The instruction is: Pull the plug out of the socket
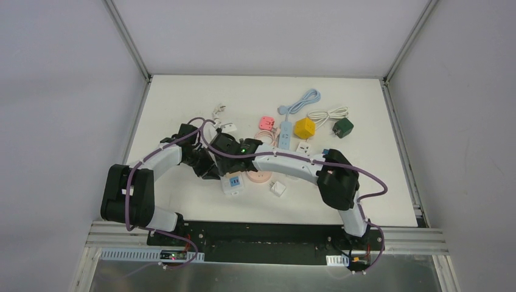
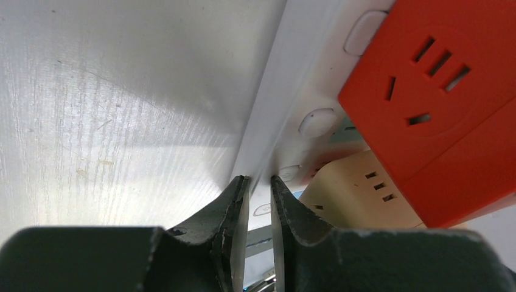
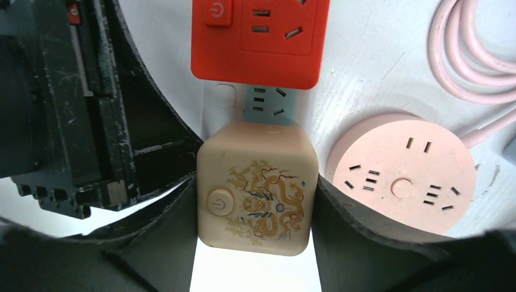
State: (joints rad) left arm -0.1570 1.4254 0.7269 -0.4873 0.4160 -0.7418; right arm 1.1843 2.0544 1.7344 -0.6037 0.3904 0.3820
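right gripper is clamped on the beige cube adapter, one finger flat against each side. the cube has a gold dragon print and a round power button on its top face. it's plugged into the white power strip, next to a bare blue-grey socket face. a red-orange cube adapter with its own switch sits on the same strip, just beyond the beige one.

left gripper is almost pressed together, pinching the thin long edge of the strip. in the left wrist view the white edge runs straight down into the narrow gap between the fingers. the red-orange cube and the beige cube show to the right of that.

pink round socket lies flat on the white table, just right of the beige cube and apart from it. its pink cable loops behind it.

from the top camera both arms meet at centre-left of the table and cover the two cubes; only the near end of the strip sticks out. a yellow cube, green cube and blue power strip lie further back, well apart from the grippers.
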